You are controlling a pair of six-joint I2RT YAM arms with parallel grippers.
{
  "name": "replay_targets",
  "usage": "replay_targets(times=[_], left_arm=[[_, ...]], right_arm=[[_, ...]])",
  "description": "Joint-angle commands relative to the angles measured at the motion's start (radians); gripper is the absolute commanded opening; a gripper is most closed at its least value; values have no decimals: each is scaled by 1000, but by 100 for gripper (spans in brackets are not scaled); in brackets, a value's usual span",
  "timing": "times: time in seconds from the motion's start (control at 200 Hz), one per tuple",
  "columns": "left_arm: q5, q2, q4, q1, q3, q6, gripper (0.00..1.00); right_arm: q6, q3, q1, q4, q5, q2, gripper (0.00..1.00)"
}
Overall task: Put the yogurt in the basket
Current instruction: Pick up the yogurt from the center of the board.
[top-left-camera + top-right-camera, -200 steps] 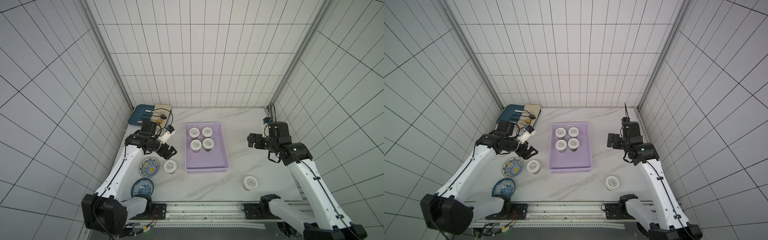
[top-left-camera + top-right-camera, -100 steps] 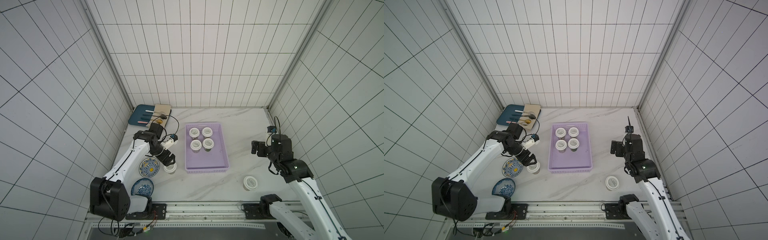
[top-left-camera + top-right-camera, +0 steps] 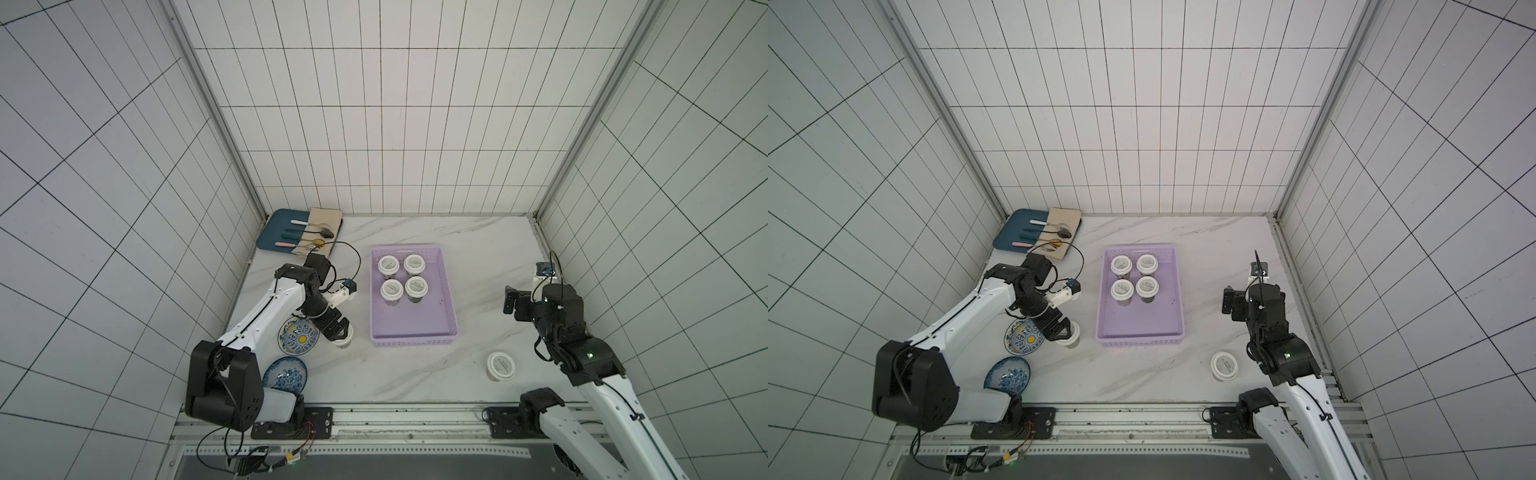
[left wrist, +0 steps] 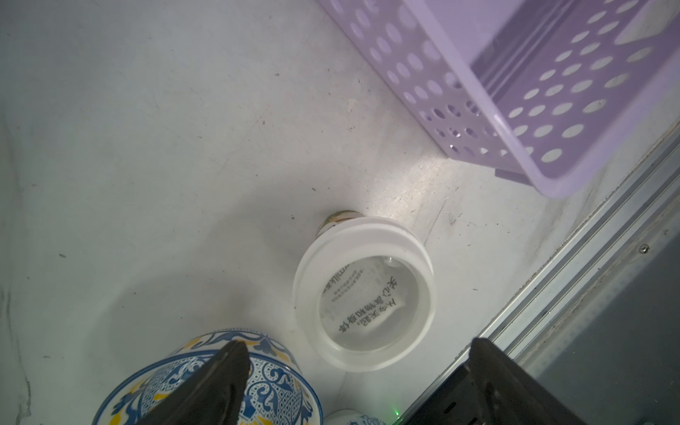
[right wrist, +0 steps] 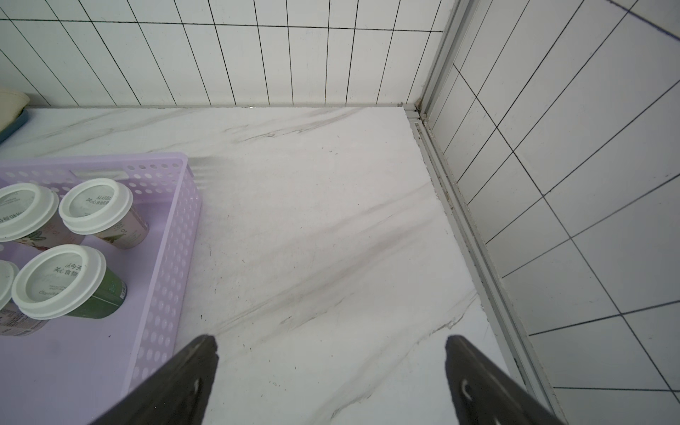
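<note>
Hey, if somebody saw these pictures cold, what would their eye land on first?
The lilac basket at centre, with four yogurt cups clustered in its far half. Next, the left pincer hanging open above a fifth cup beside a plate, and a sixth cup standing alone on the basket's other side.

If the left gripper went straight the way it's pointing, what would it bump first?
The left gripper would probably meet the small white-lidded yogurt cup first, ahead between its open fingers. One finger may catch the blue-and-yellow patterned plate at its rim; depth is unclear.
</note>
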Motion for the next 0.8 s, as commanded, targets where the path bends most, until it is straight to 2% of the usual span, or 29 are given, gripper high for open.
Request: replay_targets(times=[0.0,0.15,0.495,0.62,0.795], left_arm=[[16,13,15,-7,-12,16,97],[82,4,33,-13,-39,37,97],[35,28,84,-21,-82,20,97],[97,14,90,-21,-103,26,97],[68,27,98,-24,-104,6,96]], right_arm=[[-13,-23,16,26,37,-2,99],[-9,-29,21,32,40,-3,99],[-17,-23,29,25,51,11,99],[-12,-28,32,31,44,11,99],[-17,-23,36,24,57,22,99]])
